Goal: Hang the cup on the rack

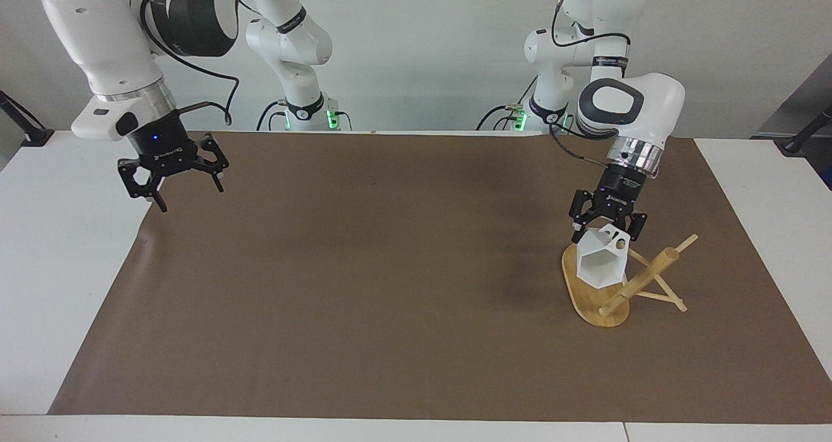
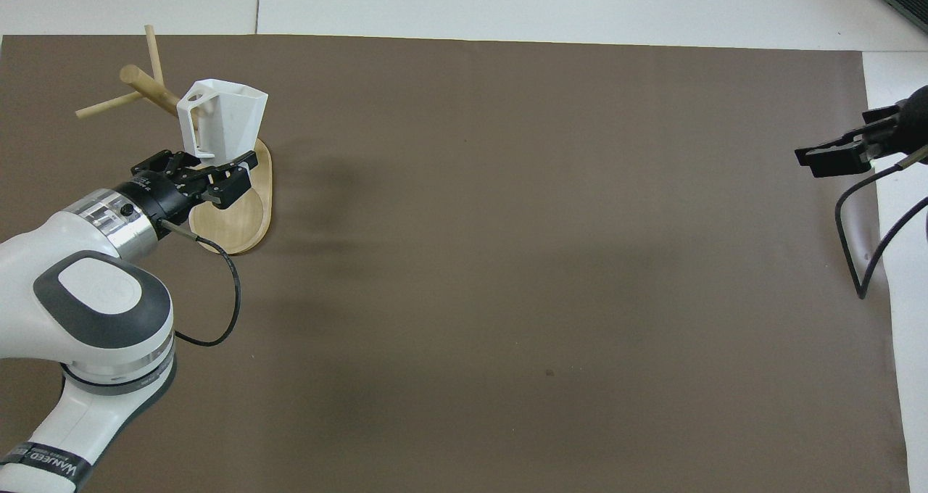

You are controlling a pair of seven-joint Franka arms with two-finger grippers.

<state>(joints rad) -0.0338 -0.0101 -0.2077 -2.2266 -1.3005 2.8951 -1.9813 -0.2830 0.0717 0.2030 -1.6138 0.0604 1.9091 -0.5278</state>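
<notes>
- Just one cup, clamped in the left gripper over one rack.
- Hanging spread apart, right gripper over one mat.

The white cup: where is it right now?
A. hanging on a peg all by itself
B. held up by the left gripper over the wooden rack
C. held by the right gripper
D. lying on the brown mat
B: the left gripper is shut on the cup, holding it above the rack.
</notes>
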